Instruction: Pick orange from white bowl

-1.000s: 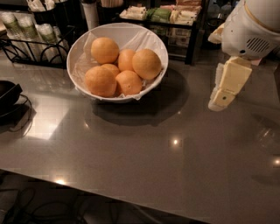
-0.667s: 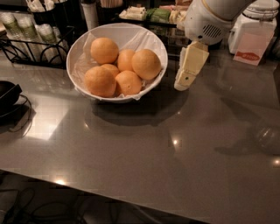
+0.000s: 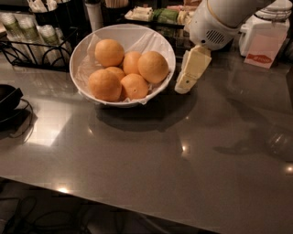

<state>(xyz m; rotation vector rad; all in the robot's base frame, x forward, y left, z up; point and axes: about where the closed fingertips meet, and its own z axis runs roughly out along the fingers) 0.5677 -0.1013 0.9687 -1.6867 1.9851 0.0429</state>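
Note:
The white bowl (image 3: 82,51), lined with crinkled white paper, stands at the back left of the grey counter. It holds several pale oranges. A large orange (image 3: 153,66) lies at its right side, another large one (image 3: 105,85) at the front left, and another (image 3: 109,52) at the back. Three smaller oranges sit in the middle and front. My gripper (image 3: 185,85), cream-coloured, hangs from the white arm just right of the bowl's rim, close to the large right orange and well above the counter. It holds nothing that I can see.
A black wire rack with cups (image 3: 27,32) stands at the back left. A dark object (image 3: 7,98) lies at the left edge. A white box with a red label (image 3: 262,41) stands at the back right. Trays of packets (image 3: 155,13) stand behind the bowl.
My arm has swung left from the right side of the counter, and the gripper is now beside the bowl's right rim. The bowl and oranges have not moved.

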